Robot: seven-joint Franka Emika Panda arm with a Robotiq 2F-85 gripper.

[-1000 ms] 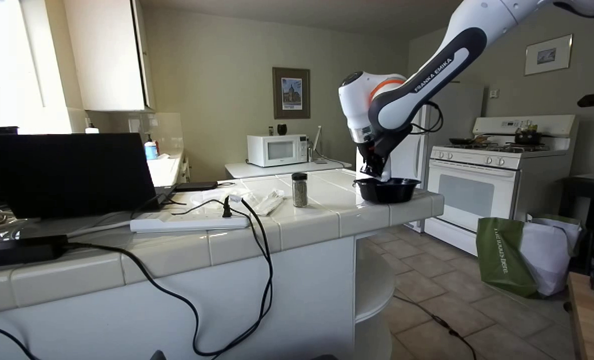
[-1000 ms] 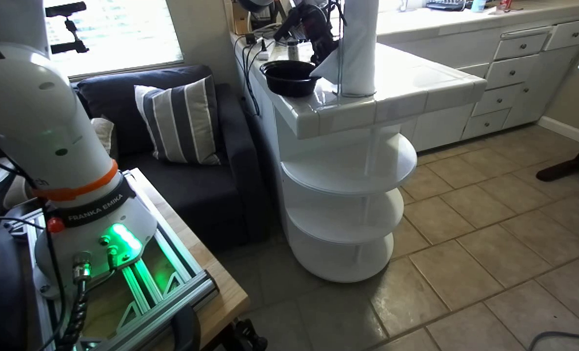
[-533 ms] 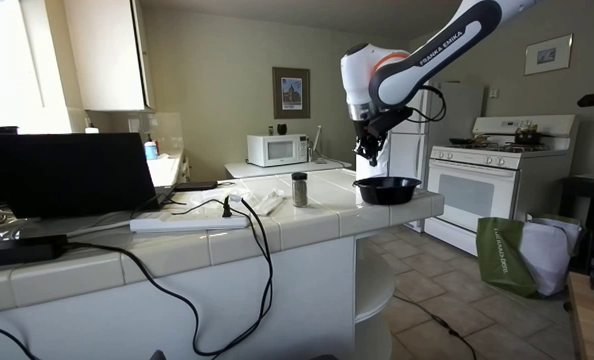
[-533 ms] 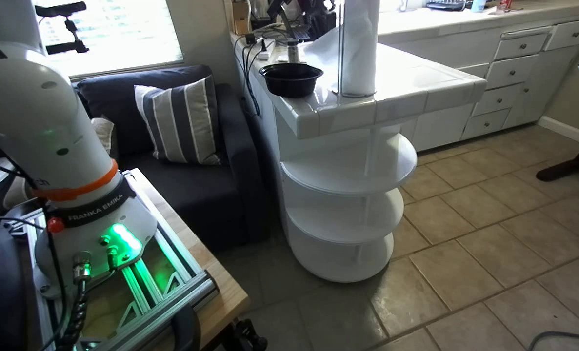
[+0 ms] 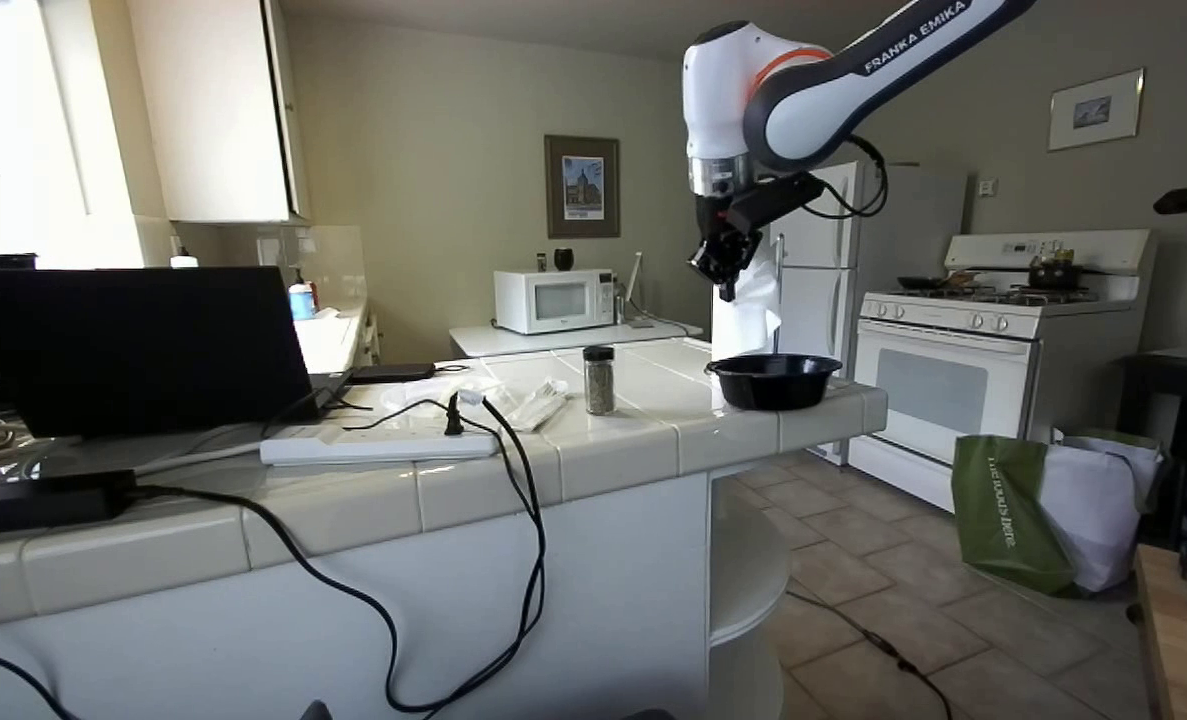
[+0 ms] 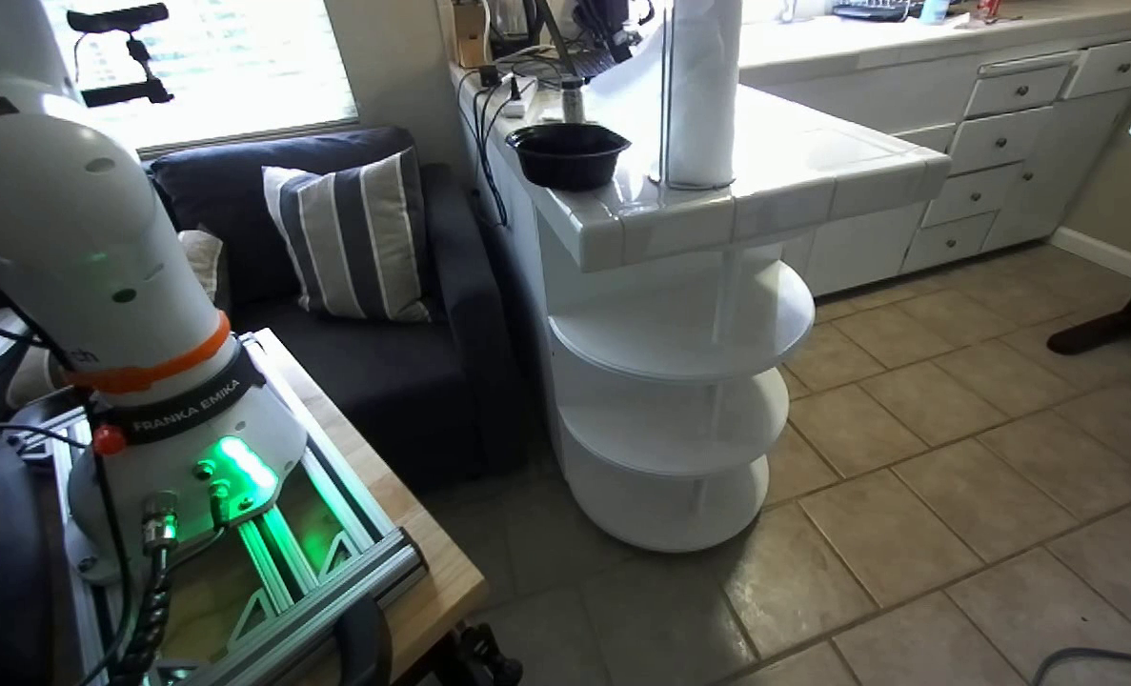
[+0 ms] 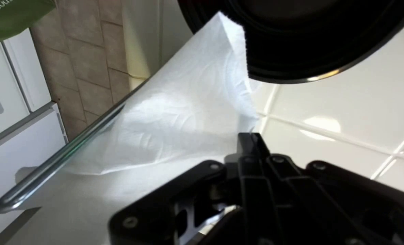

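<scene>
In the wrist view the gripper (image 7: 249, 137) was drawn narrow, pinching the edge of a paper towel (image 7: 184, 112), which spread from its tips toward the upper left of that view. One corner overlapped the rim of a black bowl (image 7: 290, 69) from this angle, and a metal rod (image 7: 59, 159) passed partly behind the paper towel. White tiles of the counter (image 7: 341, 156) lay below.

In an exterior view the gripper pointed down above the counter, the paper towel just beside and behind its tips. The bowl sat lower, apart from the gripper. Farther along stood an upright spice jar (image 5: 599, 385), then a white power strip (image 5: 378, 447) and a black laptop (image 5: 133, 350).

In an exterior view a roll (image 6: 705, 105) stood upright just beside the bowl; the paper towel ran from it up toward the gripper, partly visible at the top edge. Rounded white shelves (image 6: 679, 353) stood under the counter's end, near a dark sofa (image 6: 355, 381).
</scene>
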